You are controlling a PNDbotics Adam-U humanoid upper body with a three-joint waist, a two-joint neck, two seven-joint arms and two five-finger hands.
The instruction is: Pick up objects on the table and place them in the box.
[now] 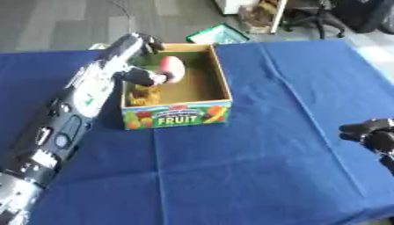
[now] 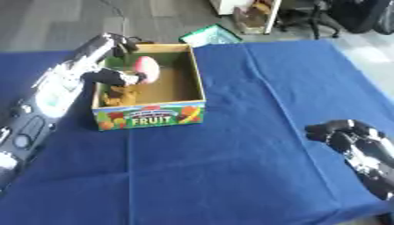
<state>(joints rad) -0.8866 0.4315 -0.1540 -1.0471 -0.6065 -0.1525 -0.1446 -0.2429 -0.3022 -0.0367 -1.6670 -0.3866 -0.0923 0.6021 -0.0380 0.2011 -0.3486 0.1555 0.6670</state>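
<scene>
A pink object [image 1: 172,69] is beside the open left robot hand [image 1: 144,75] inside the box [image 1: 178,115]; the right robot hand [image 2: 338,132] is seen open, empty, over the bench [image 1: 254,158] at near right.

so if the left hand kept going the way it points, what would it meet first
Probably the pink object beside it in the box, then the box's inner wall; depth is unclear.

boxes: 1 [image 1: 177,113] | pink-red objects: 1 [image 1: 172,68] | yellow-brown objects: 1 [image 1: 144,95] | hands: 2 [image 1: 141,75] [image 2: 338,132]
</scene>
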